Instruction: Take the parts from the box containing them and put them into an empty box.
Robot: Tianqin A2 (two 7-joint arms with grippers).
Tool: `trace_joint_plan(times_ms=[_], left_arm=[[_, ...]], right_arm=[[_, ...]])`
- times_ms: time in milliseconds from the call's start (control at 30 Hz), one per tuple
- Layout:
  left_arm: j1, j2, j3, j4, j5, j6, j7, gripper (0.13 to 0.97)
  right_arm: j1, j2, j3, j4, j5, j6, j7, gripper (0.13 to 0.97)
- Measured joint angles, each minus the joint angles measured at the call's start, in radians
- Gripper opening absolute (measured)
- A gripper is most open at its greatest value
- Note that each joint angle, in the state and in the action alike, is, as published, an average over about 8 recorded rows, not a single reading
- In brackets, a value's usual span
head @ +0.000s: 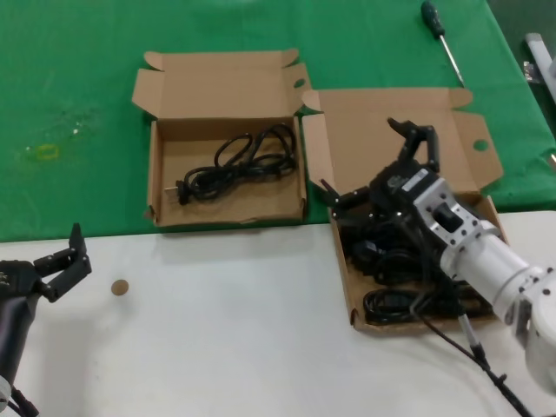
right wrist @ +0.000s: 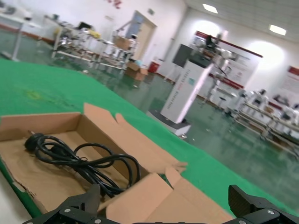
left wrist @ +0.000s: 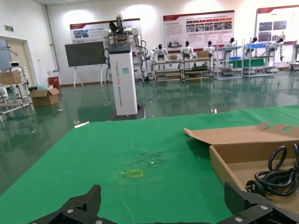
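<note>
Right gripper hovering over right-hand box, fingers spread wide, nothing held. Beneath it, tangled black cables piled in that box, reaching toward its near edge. Left of it, second box holding one coiled cable, long axis across, plug end pointing away from right-hand box. Far left, left gripper parked, fingers apart.

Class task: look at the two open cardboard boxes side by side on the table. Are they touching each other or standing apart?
Standing apart. In the head view, the left box's right wall sits close to the right box's raised left side flap, with a thin strip of green cloth showing between them there.
</note>
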Motion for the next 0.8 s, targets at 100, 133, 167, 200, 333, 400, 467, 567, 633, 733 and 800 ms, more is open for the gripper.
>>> trace_joint_plan(times_ms=[100,133,167,200,333,400,467,567,633,733,800], left_arm=[[0.000,0.000,0.000,0.000,0.000,0.000,0.000,0.875],[0.000,0.000,0.000,0.000,0.000,0.000,0.000,0.891],[0.000,0.000,0.000,0.000,0.000,0.000,0.000,0.907],[0.000,0.000,0.000,0.000,0.000,0.000,0.000,0.907],[0.000,0.000,0.000,0.000,0.000,0.000,0.000,0.935],[0.000,0.000,0.000,0.000,0.000,0.000,0.000,0.949],[0.000,0.000,0.000,0.000,0.000,0.000,0.000,0.963],[0.000,0.000,0.000,0.000,0.000,0.000,0.000,0.964],[0.000,0.000,0.000,0.000,0.000,0.000,0.000,0.964],[0.000,0.000,0.000,0.000,0.000,0.000,0.000,0.965],[0.000,0.000,0.000,0.000,0.000,0.000,0.000,0.966]], right_arm=[[-0.034,-0.004,0.015,0.023,0.011,0.027,0.029,0.966],[-0.045,-0.006,0.020,0.031,0.015,0.036,0.039,0.966],[-0.056,-0.007,0.025,0.038,0.019,0.044,0.048,0.966],[-0.067,-0.008,0.030,0.046,0.022,0.053,0.057,0.966],[-0.111,-0.014,0.049,0.076,0.037,0.088,0.096,0.966],[-0.134,-0.017,0.059,0.091,0.045,0.106,0.115,0.966],[-0.157,-0.020,0.069,0.107,0.052,0.124,0.135,0.966],[-0.190,-0.024,0.084,0.130,0.064,0.151,0.163,0.966],[-0.212,-0.027,0.094,0.145,0.071,0.169,0.182,0.966],[-0.247,-0.031,0.109,0.168,0.083,0.195,0.212,0.966],[-0.267,-0.034,0.118,0.182,0.089,0.211,0.229,0.966]])
